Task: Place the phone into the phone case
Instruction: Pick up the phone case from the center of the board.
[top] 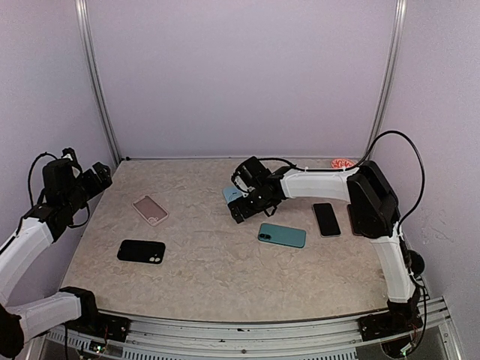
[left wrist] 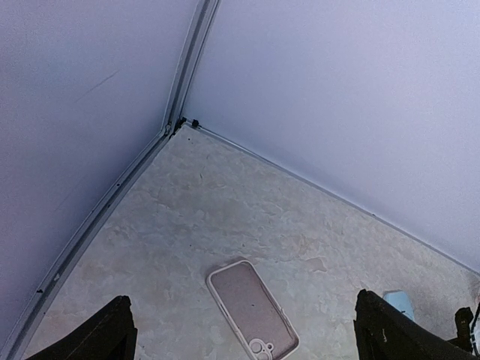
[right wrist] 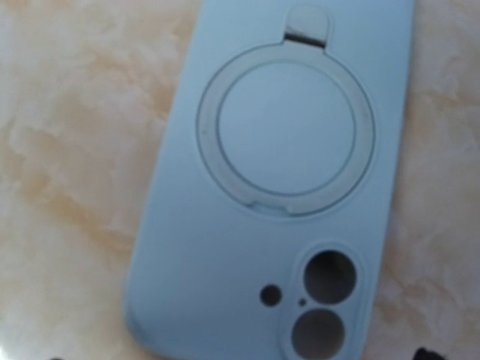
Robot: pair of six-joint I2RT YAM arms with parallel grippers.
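Reaching: right gripper point(top: 240, 208), jaws apart, hovers over blue case point(right wrist: 277, 187); next, it should lower and close on its edges. Left gripper point(left wrist: 244, 334) also apart

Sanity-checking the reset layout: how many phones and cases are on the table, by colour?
Pink: 1, pink case
Light blue: 1, light blue case
Teal: 1, teal phone or case
Black: 2, black phone or case and black phone
Total: 5
Not counted: dark object, partly hidden by the right arm.
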